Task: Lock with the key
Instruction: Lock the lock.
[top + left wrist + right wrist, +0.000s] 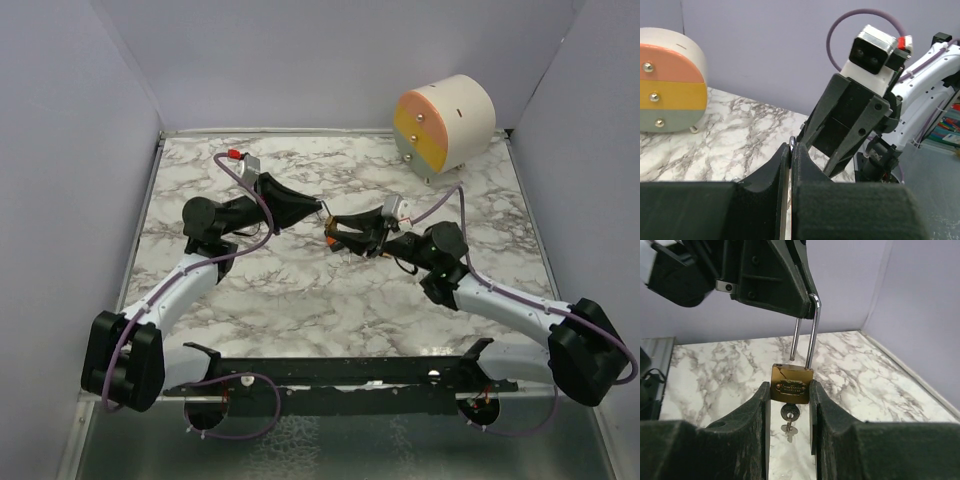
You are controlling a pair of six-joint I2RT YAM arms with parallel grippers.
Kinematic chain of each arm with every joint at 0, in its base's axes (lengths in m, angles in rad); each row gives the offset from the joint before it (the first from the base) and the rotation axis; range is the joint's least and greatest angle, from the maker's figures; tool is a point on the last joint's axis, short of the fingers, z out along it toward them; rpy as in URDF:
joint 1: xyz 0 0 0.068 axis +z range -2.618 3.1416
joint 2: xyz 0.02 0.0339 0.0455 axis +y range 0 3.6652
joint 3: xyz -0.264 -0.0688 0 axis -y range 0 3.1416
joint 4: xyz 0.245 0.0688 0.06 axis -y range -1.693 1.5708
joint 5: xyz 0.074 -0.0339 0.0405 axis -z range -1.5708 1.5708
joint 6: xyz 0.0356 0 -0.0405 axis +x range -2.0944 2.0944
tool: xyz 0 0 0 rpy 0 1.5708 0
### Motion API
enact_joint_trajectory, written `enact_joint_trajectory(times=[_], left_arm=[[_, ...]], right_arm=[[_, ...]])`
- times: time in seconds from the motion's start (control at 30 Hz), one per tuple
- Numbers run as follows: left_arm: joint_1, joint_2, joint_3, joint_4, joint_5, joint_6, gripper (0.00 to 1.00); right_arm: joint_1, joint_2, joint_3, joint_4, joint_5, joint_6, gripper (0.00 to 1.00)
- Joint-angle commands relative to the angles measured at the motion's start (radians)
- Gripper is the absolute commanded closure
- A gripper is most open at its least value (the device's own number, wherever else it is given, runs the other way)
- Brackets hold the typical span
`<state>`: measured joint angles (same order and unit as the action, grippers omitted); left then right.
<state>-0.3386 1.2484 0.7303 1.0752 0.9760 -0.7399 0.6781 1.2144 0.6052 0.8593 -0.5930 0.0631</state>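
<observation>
A brass padlock [790, 385] hangs in mid-air over the marble table [300, 290], and it is small in the top view [329, 238]. Its steel shackle [812, 330] is open, with the short leg's end above the body. My right gripper [789, 390] is shut on the padlock's brass body from both sides. My left gripper [790, 147] is shut on the top of the shackle [791, 141], and it shows above in the right wrist view [775, 285]. A key [789, 412] sits in the keyhole underneath, and a second key hangs from it. The two grippers meet at mid-table [322, 208], [337, 232].
A round white drawer box [445, 125] with pink, yellow and grey-green fronts stands at the back right, and it also shows in the left wrist view [670, 87]. Grey walls enclose the table on three sides. A black rail [340, 375] runs along the near edge.
</observation>
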Motion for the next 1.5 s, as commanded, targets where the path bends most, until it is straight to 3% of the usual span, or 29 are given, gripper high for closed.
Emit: enact_joint_trajectory(times=[0.0, 0.17, 0.37, 1.1, 1.47], left_arm=[[-0.029, -0.059, 0.027, -0.213, -0.059, 0.101, 0.99], [-0.036, -0.093, 0.034, -0.287, -0.111, 0.113, 1.0], [-0.053, -0.1, 0.022, -0.321, -0.127, 0.122, 0.98], [-0.114, -0.123, 0.029, -0.35, -0.239, 0.031, 1.0], [-0.118, -0.214, 0.085, -0.489, -0.33, 0.132, 1.0]], right_arm=[[0.107, -0.022, 0.047, -0.046, 0.246, -0.182, 0.99], [0.169, -0.019, 0.04, -0.019, 0.389, -0.245, 0.99], [0.184, -0.031, 0.032, 0.032, 0.45, -0.249, 0.99], [0.241, 0.019, 0.056, 0.059, 0.534, -0.321, 0.99], [0.244, 0.008, 0.041, 0.036, 0.539, -0.344, 0.99]])
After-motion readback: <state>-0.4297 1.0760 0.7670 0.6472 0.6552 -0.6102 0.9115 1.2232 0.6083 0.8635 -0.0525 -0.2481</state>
